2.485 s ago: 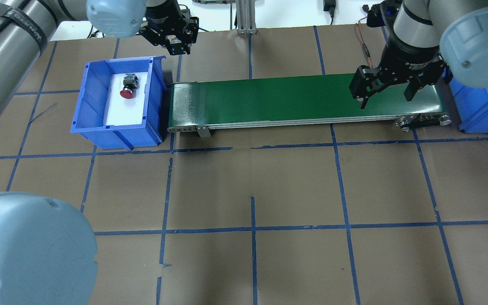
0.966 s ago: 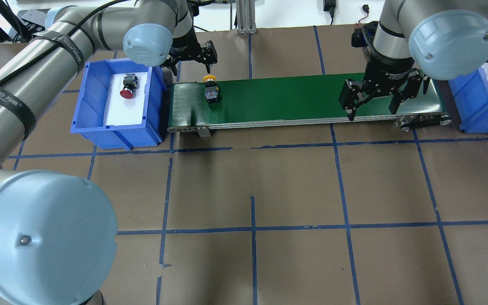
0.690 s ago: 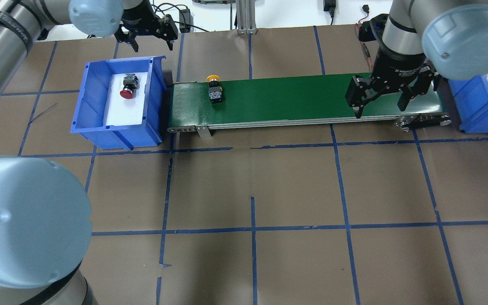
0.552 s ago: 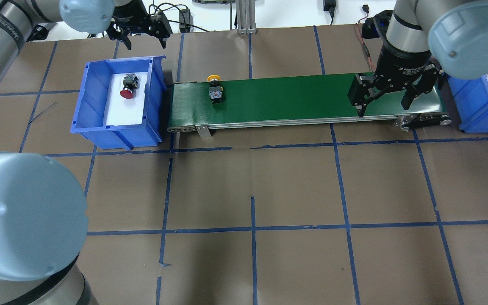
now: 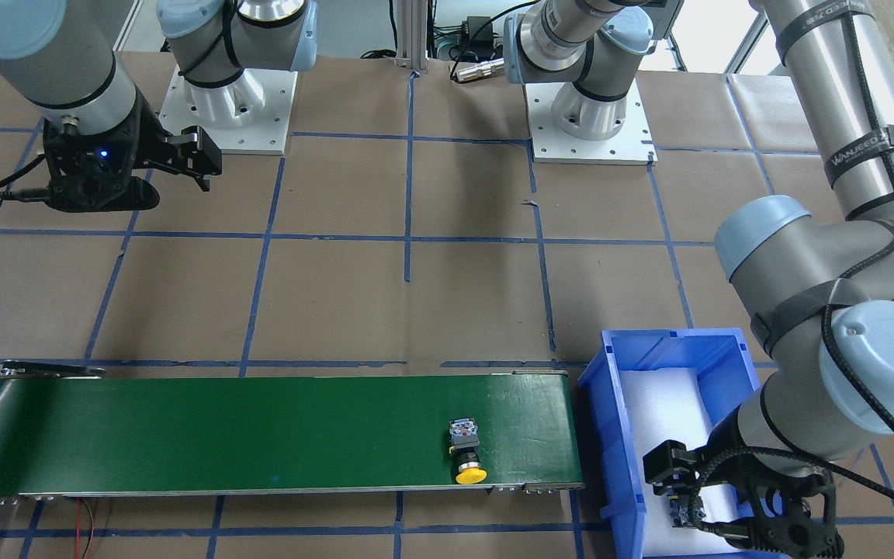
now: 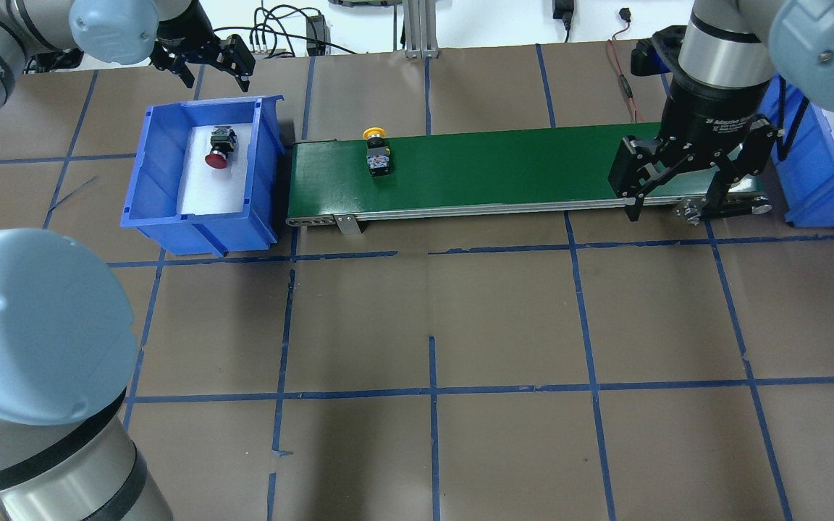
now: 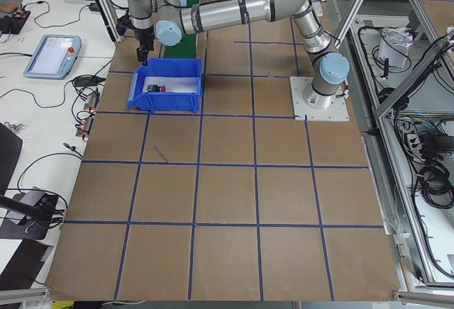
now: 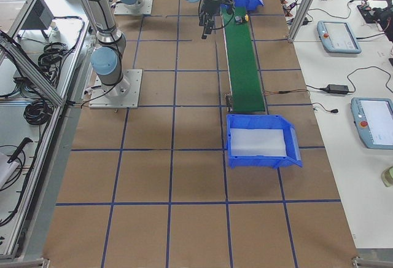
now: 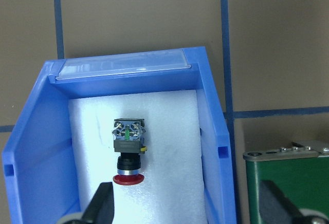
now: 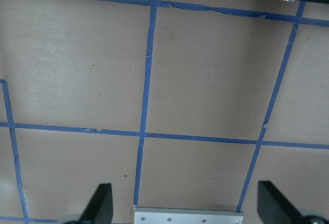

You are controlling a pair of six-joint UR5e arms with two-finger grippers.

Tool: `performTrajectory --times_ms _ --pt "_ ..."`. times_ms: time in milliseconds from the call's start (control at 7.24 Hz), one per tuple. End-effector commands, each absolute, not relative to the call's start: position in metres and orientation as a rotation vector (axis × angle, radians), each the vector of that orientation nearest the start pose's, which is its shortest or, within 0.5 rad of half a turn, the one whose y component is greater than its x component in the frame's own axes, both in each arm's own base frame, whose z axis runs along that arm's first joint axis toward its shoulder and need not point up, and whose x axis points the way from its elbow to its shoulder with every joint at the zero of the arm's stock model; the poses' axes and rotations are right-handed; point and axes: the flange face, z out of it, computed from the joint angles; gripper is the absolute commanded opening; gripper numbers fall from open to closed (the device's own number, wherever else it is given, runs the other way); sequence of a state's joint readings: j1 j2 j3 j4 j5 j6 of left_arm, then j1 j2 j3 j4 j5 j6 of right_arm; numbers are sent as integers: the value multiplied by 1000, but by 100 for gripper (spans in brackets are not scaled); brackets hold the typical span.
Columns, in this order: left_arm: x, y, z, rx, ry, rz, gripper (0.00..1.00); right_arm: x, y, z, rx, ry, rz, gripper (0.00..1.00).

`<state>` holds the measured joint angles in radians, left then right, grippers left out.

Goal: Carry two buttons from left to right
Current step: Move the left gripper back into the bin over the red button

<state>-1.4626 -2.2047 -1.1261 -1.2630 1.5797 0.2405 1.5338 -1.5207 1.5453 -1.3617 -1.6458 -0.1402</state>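
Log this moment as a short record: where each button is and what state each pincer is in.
yellow button: lying on the green belt, near the end by the left blue bin
red button: lying on white foam in the left blue bin
left pincer: open, empty, over the left bin's far side
right pincer: open, empty, at the belt's other end
right blue bin: no button visible inside

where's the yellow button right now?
Overhead view: the yellow button lies on the green belt near its left end, cap toward the far edge, just right of the blue bin holding the red button.
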Motion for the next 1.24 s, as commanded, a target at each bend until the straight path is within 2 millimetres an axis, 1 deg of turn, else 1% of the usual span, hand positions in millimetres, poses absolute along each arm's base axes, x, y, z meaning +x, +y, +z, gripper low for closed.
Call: performTrajectory --times_ms 0,138,552,690,828,966,1104 --pt "-20 -764 331 204 3099 -183 100 107 -492 467 -177 3170 369 100" --pt "-1 -766 323 254 3095 -167 100 108 -495 465 -179 3169 373 100" --pt "0 -775 284 255 3122 -117 100 109 -492 468 -181 3171 361 100" --pt "0 -776 274 258 3126 -103 100 109 -492 470 -175 3167 355 100" --pt "0 -773 261 251 3131 -65 100 110 -492 467 -174 3163 361 100" --pt "0 -773 238 249 3137 -45 100 109 -496 467 -180 3168 361 100" --pt "-2 -771 224 249 3136 -47 100 110 -498 474 -163 3164 332 100"
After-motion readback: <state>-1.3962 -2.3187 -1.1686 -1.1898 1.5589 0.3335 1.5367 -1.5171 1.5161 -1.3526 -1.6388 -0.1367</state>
